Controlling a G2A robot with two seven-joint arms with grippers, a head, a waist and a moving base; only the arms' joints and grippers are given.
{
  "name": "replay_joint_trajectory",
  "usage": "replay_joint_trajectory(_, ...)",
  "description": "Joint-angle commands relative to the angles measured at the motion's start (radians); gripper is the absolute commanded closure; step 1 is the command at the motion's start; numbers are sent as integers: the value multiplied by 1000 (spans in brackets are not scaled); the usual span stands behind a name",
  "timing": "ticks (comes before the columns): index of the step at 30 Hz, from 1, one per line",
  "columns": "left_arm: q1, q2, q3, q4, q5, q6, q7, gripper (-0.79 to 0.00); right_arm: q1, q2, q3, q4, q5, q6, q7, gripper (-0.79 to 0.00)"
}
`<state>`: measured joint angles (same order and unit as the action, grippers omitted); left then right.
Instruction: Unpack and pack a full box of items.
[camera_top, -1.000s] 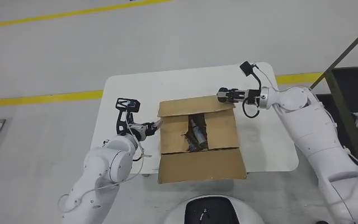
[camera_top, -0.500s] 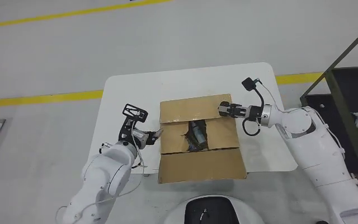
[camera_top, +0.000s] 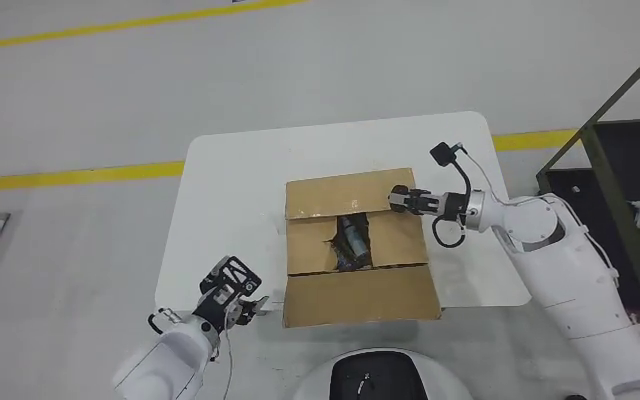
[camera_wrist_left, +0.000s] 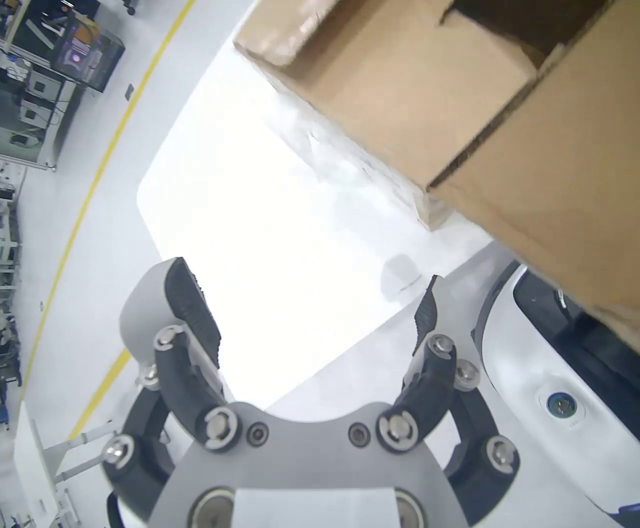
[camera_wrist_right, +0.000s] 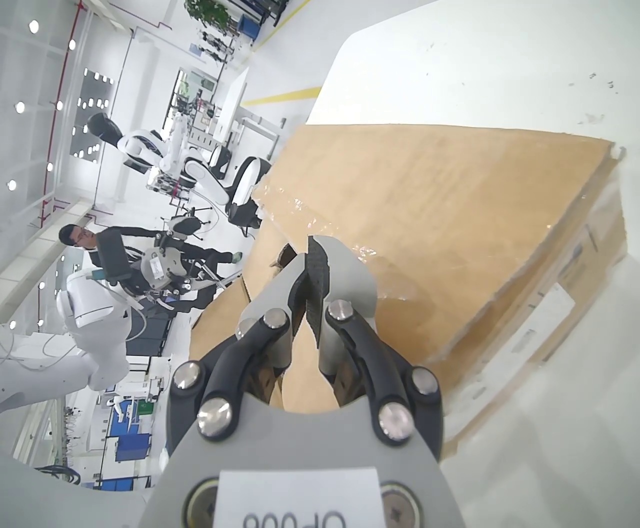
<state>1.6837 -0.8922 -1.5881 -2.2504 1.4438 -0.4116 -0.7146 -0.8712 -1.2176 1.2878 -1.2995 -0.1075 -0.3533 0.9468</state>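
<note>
The cardboard box (camera_top: 360, 295) stands mid-desk (camera_top: 230, 200), with its flaps part open over the items (camera_top: 350, 240). The flaps are probably light and stiff and would hinge at the crease, so grip a free edge. The right gripper (camera_top: 397, 198) is closed at the far flap (camera_top: 340, 190); whether it pinches the flap cannot be told. The left gripper (camera_wrist_left: 305, 295) is wide open and empty, near the desk's front edge.

We see a white desk (camera_top: 230, 190) with rounded corners. One brown cardboard box (camera_top: 360, 295) rests directly on it, only its near flap folded outward. Bare desktop shows to the left, right and far side of the box; the box's near flap reaches the desk's near edge.
</note>
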Motion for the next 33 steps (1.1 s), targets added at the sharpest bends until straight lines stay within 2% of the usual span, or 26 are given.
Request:
replay_joint_trajectory(1,31,-1,-2,10,-5,-8,14,-785,2,1,-4,2,0,0,-2,0)
replay_joint_trajectory(6,51,-4,15,35,-11,-27,47,-785,9,3,-15,7,0,3,-6,0)
replay_joint_trajectory(15,-34,-16,82,40,-96,-12,81,-785,23,6,-37,18,0,10,-17,0)
replay_joint_trajectory(22,-150,-28,155,45,-127,11,70,-785,30,9,-46,19,9,9,-21,0)
replay_joint_trajectory(27,-262,-44,213,85,-173,96,39,-785,35,13,-42,15,17,10,-23,0)
replay_joint_trajectory(33,-425,-71,296,172,-230,243,-22,-785,36,19,-27,9,39,7,-25,0)
